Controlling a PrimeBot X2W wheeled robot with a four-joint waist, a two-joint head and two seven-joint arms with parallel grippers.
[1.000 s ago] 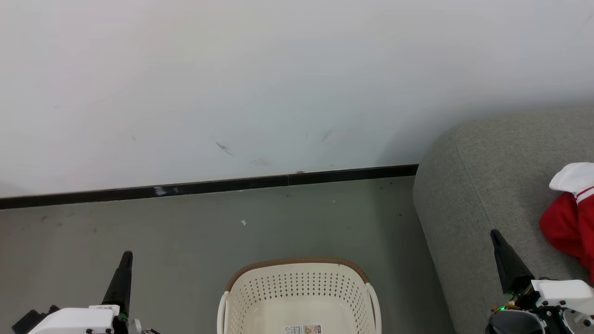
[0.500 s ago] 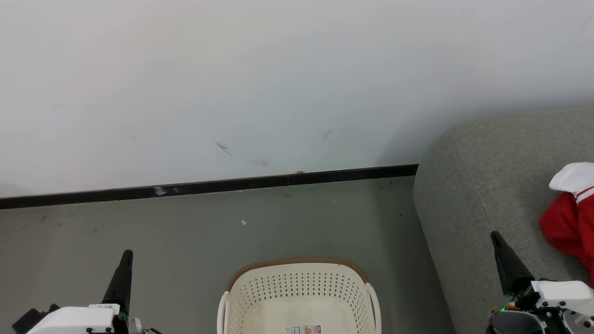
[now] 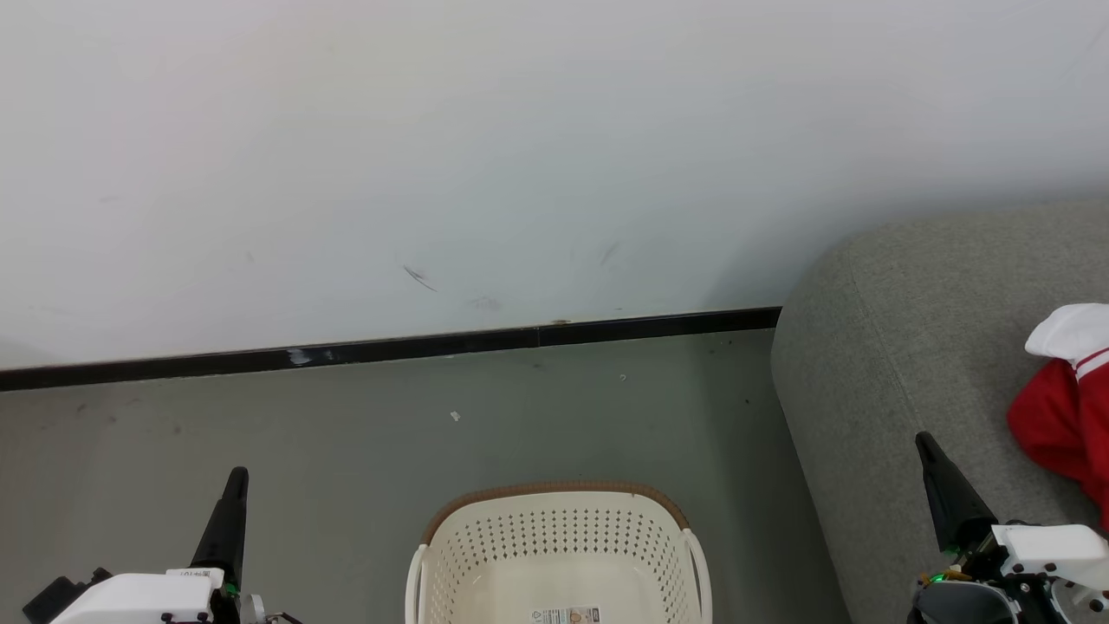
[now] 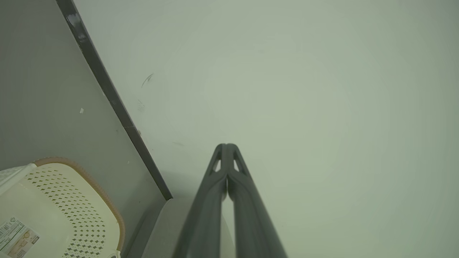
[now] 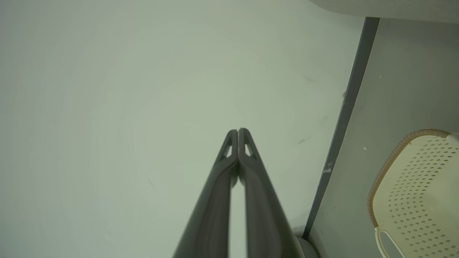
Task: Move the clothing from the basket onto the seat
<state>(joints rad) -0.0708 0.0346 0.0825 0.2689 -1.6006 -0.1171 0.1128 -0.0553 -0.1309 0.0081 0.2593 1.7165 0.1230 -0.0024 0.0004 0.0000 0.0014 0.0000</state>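
The cream basket [image 3: 559, 555] stands on the floor at bottom centre, and the part of its inside in view holds only a label [image 3: 565, 615]. Red and white clothing [image 3: 1061, 407] lies on the grey seat [image 3: 918, 347] at the right edge. My left gripper [image 3: 236, 477] points up at lower left, shut and holding nothing. At lower right my right gripper [image 3: 924, 438] is shut too, in front of the seat's side and left of the clothing. In the wrist views each gripper [image 4: 226, 145] [image 5: 238, 130] points at the wall, with the basket [image 4: 53, 208] [image 5: 416, 190] beside it.
A white wall [image 3: 520, 156] with a black baseboard [image 3: 390, 348] runs behind the basket. Grey floor [image 3: 346, 433] lies between the wall and the basket. The seat's rounded side [image 3: 814, 485] stands close to the basket's right.
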